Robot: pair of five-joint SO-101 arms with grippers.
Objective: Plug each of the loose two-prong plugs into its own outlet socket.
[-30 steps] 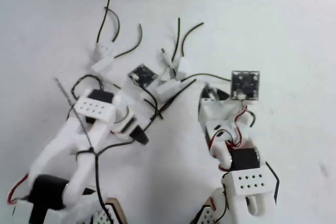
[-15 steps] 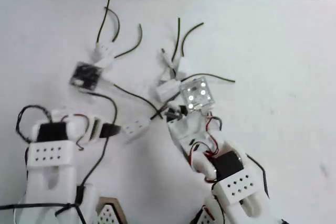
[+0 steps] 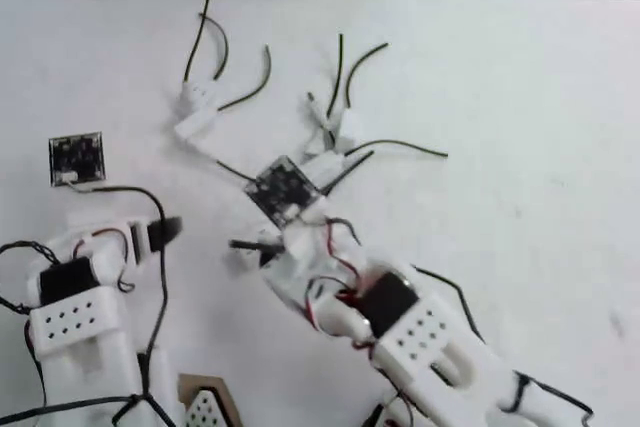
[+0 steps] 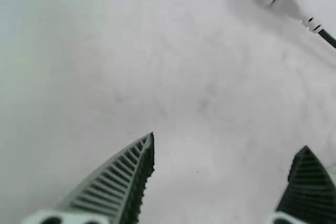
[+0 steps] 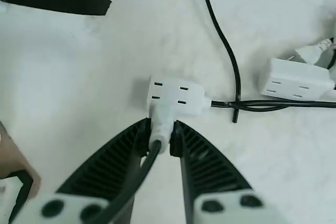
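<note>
- while the right gripper (image 5: 161,127) is clamped tight on a white plug (image 5: 160,115), the plug butts against the near edge of the outlet block (image 5: 176,95); i cannot tell whether its prongs are inside a socket, and the four slots on the block's upper face are empty.
- nothing braces the outlet block, so a push would likely slide it across the table (image 4: 105,51) instead of seating the prongs.
- the left gripper (image 4: 228,142) hangs wide open and holds nothing, well apart from the outlet block, too far to steady it.
- the plug's own cord runs down between the right jaws; a tug there could tilt the plug off line.
- a black cord (image 5: 226,45) crosses the outlet block's lead just beside it, and a second outlet block (image 5: 300,80) lies near; either could snag a sliding block.
</note>
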